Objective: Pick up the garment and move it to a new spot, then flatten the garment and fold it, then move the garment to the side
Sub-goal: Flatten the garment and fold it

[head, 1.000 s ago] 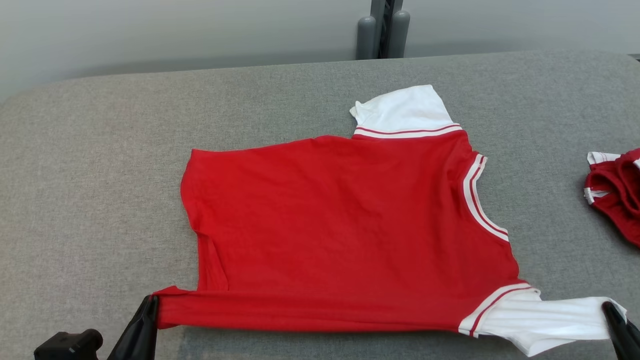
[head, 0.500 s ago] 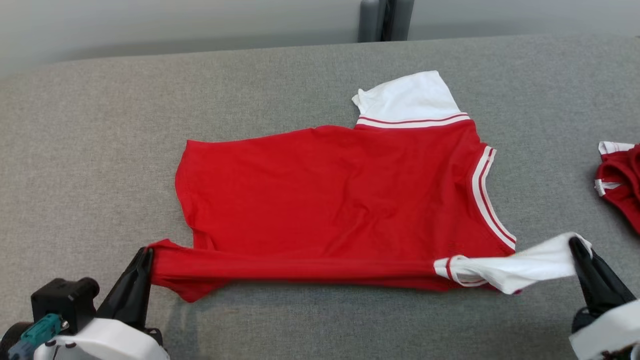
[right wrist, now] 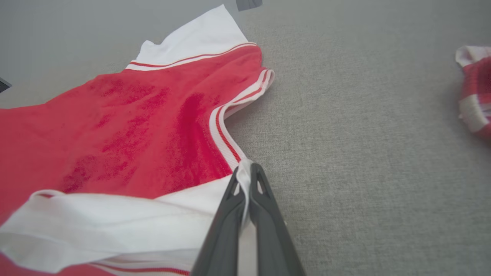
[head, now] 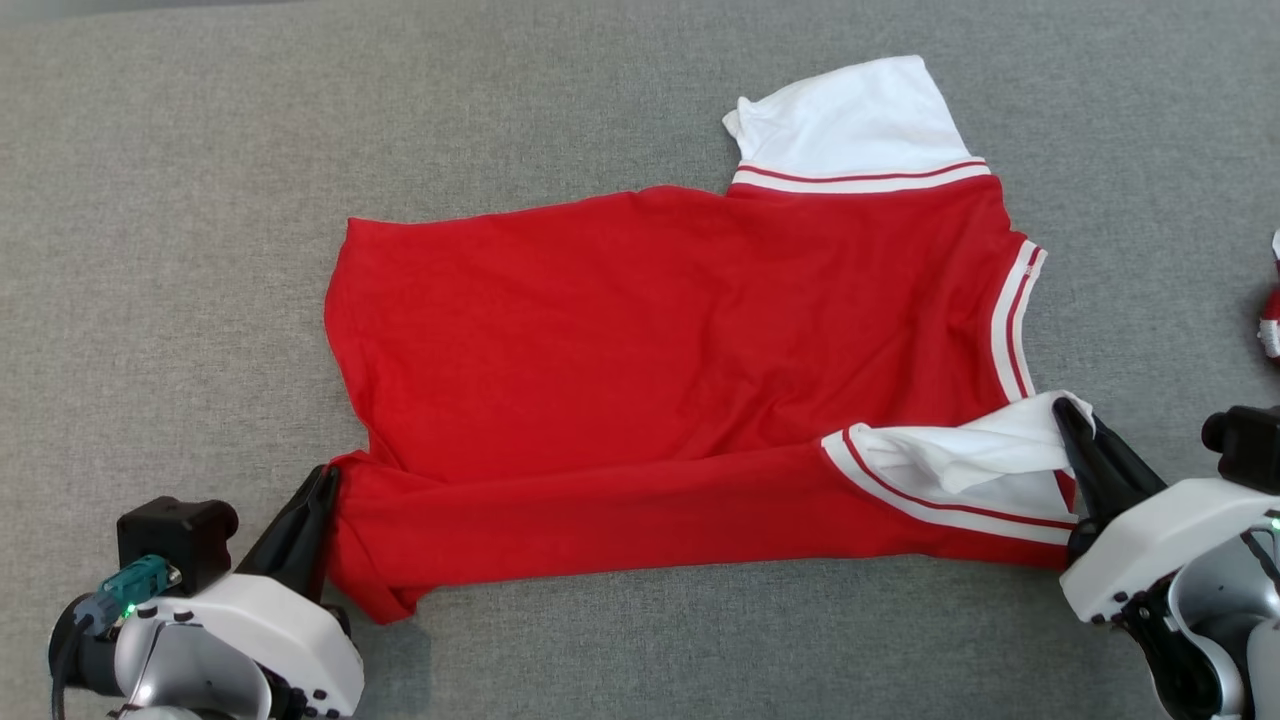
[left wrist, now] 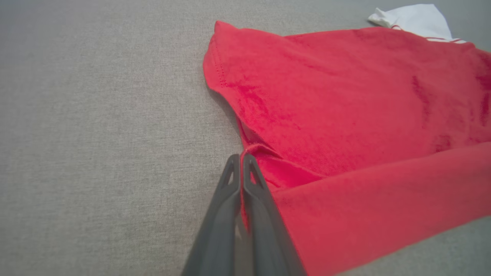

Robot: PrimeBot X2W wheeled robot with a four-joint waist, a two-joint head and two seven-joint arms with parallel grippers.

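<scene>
Here, in the head view, we see the garment [head: 650, 330], a red shirt with white sleeves, spread across the middle of the grey table [head: 150, 200], its near long edge doubled over onto the body as a band. The left gripper [head: 328, 478] is pressed together on the red hem corner [head: 350, 482] at one end of that band. The right gripper [head: 1068, 412] pinches the white near sleeve [head: 950, 450] at the other end. We judge that a grip at each end keeps the fold line straight and the cloth taut while the lengthwise fold is laid. The far sleeve [head: 850, 115] lies flat toward the table's far edge, and a second red-and-white garment [head: 1272, 320] sits well apart at the right edge. In the left wrist view, the two dark fingers [left wrist: 226, 199] meet at their tips with a sliver of red cloth between them. The corner is held low over the table, as we judge, so that the layer can pass over the body without dragging it. In the right wrist view, white sleeve cloth is caught between the closed fingers [right wrist: 268, 214], just beside the striped collar [right wrist: 224, 142]. We take the fold to be part made.
</scene>
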